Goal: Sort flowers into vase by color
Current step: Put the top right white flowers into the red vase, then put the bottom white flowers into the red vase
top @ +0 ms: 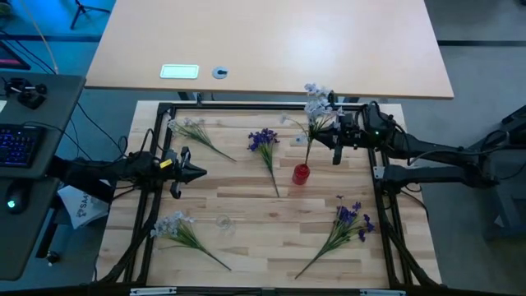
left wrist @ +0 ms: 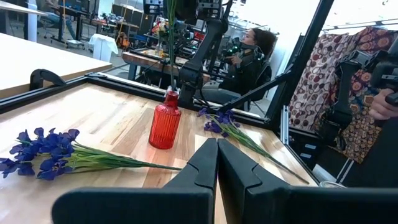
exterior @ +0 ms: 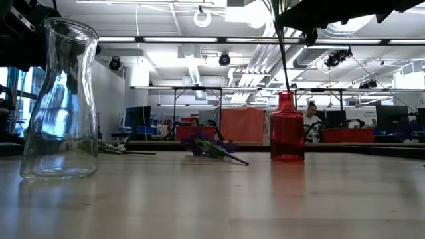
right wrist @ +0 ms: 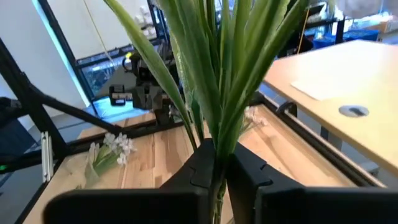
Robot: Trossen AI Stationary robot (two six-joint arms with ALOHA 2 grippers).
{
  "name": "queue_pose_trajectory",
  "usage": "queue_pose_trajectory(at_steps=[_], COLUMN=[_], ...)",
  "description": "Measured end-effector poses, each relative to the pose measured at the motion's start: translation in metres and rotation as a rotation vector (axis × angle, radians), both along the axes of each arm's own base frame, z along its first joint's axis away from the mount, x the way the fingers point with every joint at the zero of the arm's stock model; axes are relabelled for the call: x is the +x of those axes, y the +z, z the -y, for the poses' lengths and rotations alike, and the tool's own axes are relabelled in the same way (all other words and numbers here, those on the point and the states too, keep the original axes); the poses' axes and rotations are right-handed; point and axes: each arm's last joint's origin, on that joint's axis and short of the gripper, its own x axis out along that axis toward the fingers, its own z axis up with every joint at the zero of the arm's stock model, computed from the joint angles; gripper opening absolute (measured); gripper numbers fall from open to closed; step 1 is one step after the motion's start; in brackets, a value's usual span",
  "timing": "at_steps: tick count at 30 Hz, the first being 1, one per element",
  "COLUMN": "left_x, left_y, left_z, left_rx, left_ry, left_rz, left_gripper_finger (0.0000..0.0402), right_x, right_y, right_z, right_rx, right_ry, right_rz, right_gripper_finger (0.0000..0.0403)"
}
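My right gripper (top: 336, 141) is shut on a white-blossomed sprig (top: 316, 105) that stands nearly upright over the small red vase (top: 302, 173). In the low view its thin stem (exterior: 284, 63) runs down into the red vase (exterior: 287, 129). My left gripper (top: 186, 169) hovers shut at the table's left side, touching nothing. Lying flat on the table are a white sprig (top: 192, 130) at far left, a white sprig (top: 177, 225) at near left, a purple sprig (top: 264, 145) in the middle and a purple sprig (top: 348, 222) at near right. A clear glass vase (exterior: 60, 99) stands near the front. My right gripper (right wrist: 219, 163) pinches the white sprig's bundle of green stem and leaves (right wrist: 217, 134) between its two fingers, about midway along its length. The fingers come roughly level from the table's right, lying across the stem. The sprig stands upright, blossoms above, its lower end in the red vase's mouth (exterior: 286, 94).
A black frame (top: 246, 105) borders the wooden work surface. A larger pale table (top: 271, 49) lies beyond the far edge, with a card and a round grommet on it. People sit in the room behind. Bare wood lies between the sprigs at the table's middle (top: 246, 205).
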Motion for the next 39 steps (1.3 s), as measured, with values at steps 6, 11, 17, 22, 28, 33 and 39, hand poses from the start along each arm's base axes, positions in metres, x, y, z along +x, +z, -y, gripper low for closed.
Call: queue_pose_trajectory(at_steps=[6, 11, 17, 22, 28, 33, 39], left_x=[0.000, 0.000, 0.000, 0.000, 0.000, 0.000, 0.000], left_y=[0.000, 0.000, 0.000, 0.000, 0.000, 0.000, 0.000], left_z=[0.000, 0.000, 0.000, 0.000, 0.000, 0.000, 0.000], left_rx=[0.000, 0.000, 0.000, 0.000, 0.000, 0.000, 0.000], left_ry=[0.000, 0.000, 0.000, 0.000, 0.000, 0.000, 0.000], left_rz=[0.000, 0.000, 0.000, 0.000, 0.000, 0.000, 0.000], left_gripper_finger=[0.0000, 0.0000, 0.0000, 0.0000, 0.0000, 0.0000, 0.0000], right_x=[-0.001, -0.004, -0.012, -0.022, -0.041, -0.056, -0.061], right_y=[-0.006, -0.003, 0.009, 0.020, 0.037, 0.049, 0.038], right_z=[-0.001, -0.003, -0.005, -0.008, -0.014, -0.019, -0.023], right_rx=[0.035, 0.075, 0.071, 0.073, 0.057, 0.121, 0.434], right_ry=[0.007, 0.005, 0.016, 0.028, 0.061, 0.053, -0.002], right_rz=[-0.058, -0.168, -0.292, -0.405, -0.566, -0.656, -0.719], right_gripper_finger=[0.0069, 0.0139, 0.0227, 0.0278, 0.0300, 0.0300, 0.0300])
